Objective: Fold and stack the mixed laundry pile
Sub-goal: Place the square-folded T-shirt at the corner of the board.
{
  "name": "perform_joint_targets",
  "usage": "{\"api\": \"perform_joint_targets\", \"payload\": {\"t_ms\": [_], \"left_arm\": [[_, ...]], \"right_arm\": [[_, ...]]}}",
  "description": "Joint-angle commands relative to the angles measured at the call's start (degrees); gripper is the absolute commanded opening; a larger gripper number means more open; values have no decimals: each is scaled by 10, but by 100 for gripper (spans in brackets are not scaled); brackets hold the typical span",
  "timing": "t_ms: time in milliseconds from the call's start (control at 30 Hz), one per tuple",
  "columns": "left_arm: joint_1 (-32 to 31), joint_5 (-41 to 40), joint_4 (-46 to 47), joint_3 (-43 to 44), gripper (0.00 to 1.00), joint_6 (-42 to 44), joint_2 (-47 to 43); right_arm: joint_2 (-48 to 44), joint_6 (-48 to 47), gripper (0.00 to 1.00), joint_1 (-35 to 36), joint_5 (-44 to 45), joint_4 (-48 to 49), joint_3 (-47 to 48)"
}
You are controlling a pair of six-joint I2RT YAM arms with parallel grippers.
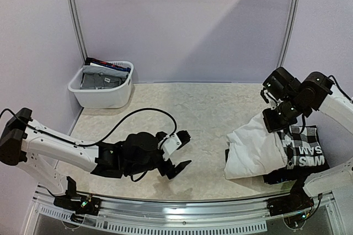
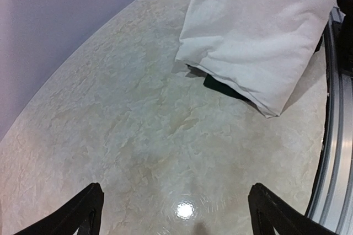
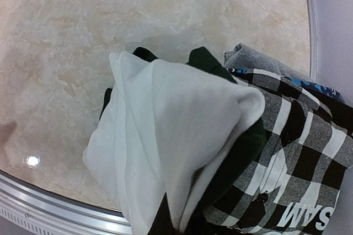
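The mixed laundry pile lies at the table's right edge. On top is a white cloth [image 1: 253,147] [image 3: 165,135] [image 2: 259,31] with a dark green part [image 3: 242,152]. My right gripper [image 1: 278,118] is shut on its upper fold and lifts it; the cloth hides the fingertips in the right wrist view. Under it lie a black-and-white checkered shirt [image 1: 300,135] [image 3: 298,135] with white letters [image 1: 306,155] [image 3: 303,215], a grey garment [image 3: 251,58] and a blue one [image 3: 309,83]. My left gripper [image 1: 182,152] [image 2: 176,213] hovers open over bare table, left of the pile, holding nothing.
A white plastic basket [image 1: 105,98] stands at the back left corner with grey and dark garments [image 1: 102,78] inside. A metal rail [image 1: 176,215] runs along the near edge. Purple walls and frame posts [image 1: 74,14] close in the table.
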Motion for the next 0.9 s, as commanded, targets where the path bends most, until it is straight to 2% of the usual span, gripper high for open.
{"api": "perform_joint_targets", "payload": {"t_ms": [0,333,500,667,867], "left_arm": [[10,-2,18,-13,93,2,-10],[20,20,34,-20,92,0,-1],[23,23,34,-20,92,-2,-1],[25,27,34,-17,92,-3,1],[25,38,37,-11,92,-7,16]], "right_arm": [[-50,11,0,4,50,-100,61],[-154,46,0,4,123,-210,117],[-218,40,0,4,101,-211,137],[-261,40,0,4,98,-212,113],[-283,91,0,4,173,-212,62]]}}
